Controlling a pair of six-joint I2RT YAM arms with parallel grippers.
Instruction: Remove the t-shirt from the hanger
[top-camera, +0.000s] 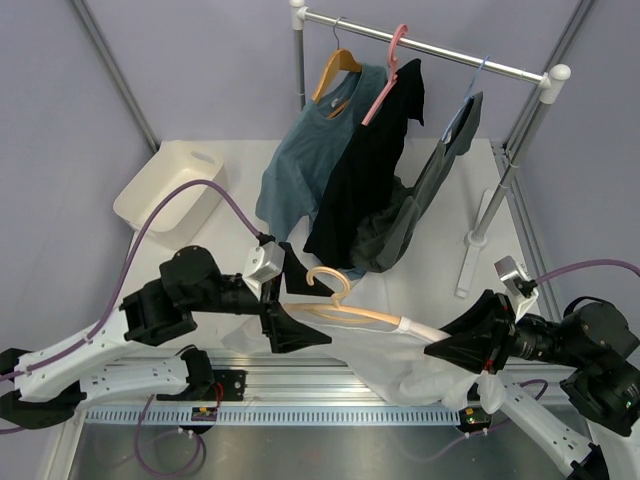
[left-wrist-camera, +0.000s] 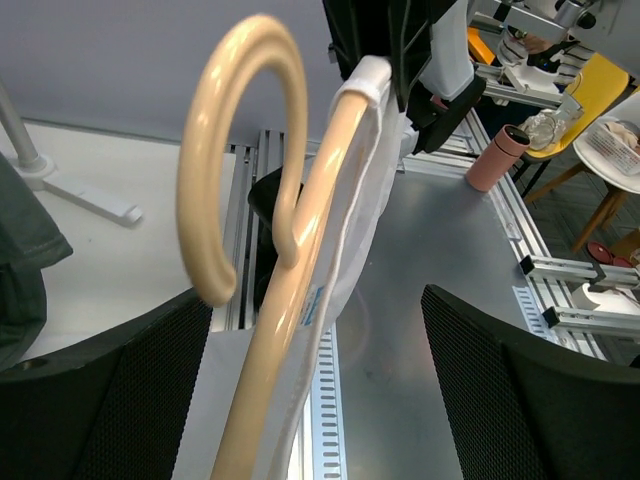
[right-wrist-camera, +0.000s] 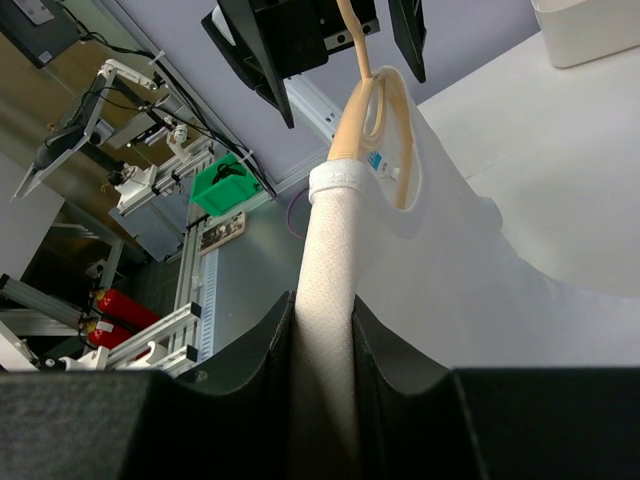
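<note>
T-shirt, white and crumpled, hangs in the air above the near edge of the bench, right of centre, with its collar sheathing the right arm of the peach hanger. The right hand is clamped on that cloth-covered arm. The left hand gapes, its jaws either side of the bare hanger by the hook, not touching it.

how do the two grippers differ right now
The left gripper is open, its jaws wide apart on either side of the bare hanger near the hook. The right gripper is shut on the hanger's arm through the t-shirt. The left gripper sits at the uncovered part, the right gripper where cloth wraps the arm. Both are black and face each other along the hanger.
</note>
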